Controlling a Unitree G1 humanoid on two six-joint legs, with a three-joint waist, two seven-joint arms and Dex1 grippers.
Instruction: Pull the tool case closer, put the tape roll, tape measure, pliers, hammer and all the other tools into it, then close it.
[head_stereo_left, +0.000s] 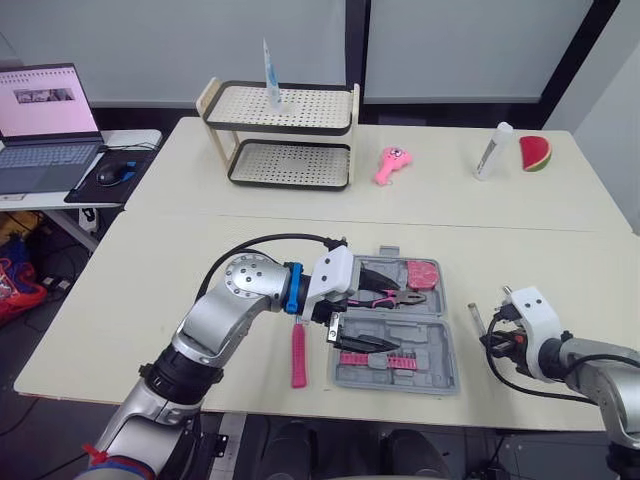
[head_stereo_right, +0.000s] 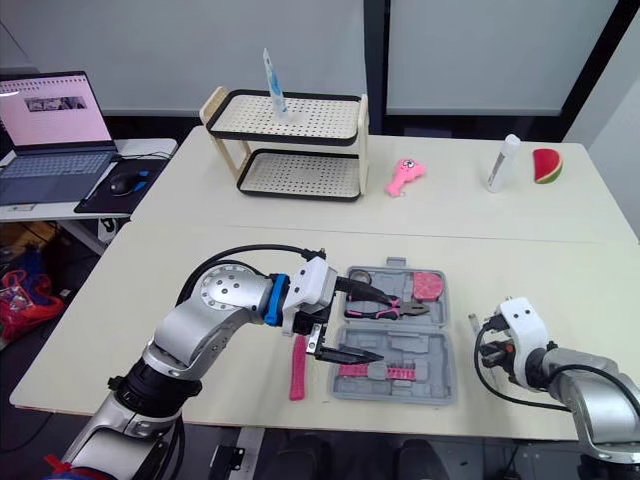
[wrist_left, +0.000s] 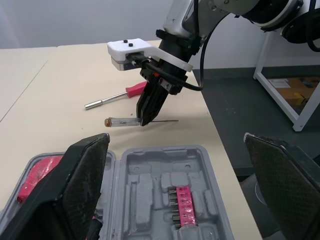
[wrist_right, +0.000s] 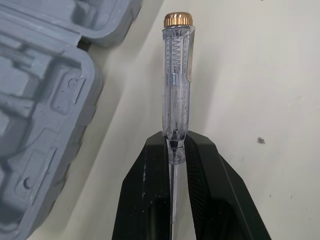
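Observation:
The grey tool case (head_stereo_left: 440, 362) lies open near the table's front edge. In it are pink-handled pliers (head_stereo_left: 388, 297), a pink tape measure (head_stereo_left: 422, 272) and a pink bit strip (wrist_left: 184, 202). My left gripper (head_stereo_left: 375, 310) hovers open over the left end of the case's front half, in front of the pliers. Right of the case, my right gripper (wrist_right: 174, 150) is shut on a clear tester screwdriver (wrist_right: 176, 80) lying on the table. A pink-handled screwdriver (wrist_left: 120, 95) lies just beyond it. Another pink-handled tool (head_stereo_left: 298, 355) lies left of the case.
At the back stand a two-tier rack (head_stereo_left: 285, 125), a pink toy (head_stereo_left: 390, 164), a white bottle (head_stereo_left: 493, 150) and a watermelon slice (head_stereo_left: 536, 153). A laptop (head_stereo_left: 45, 125) sits on a side table to the left.

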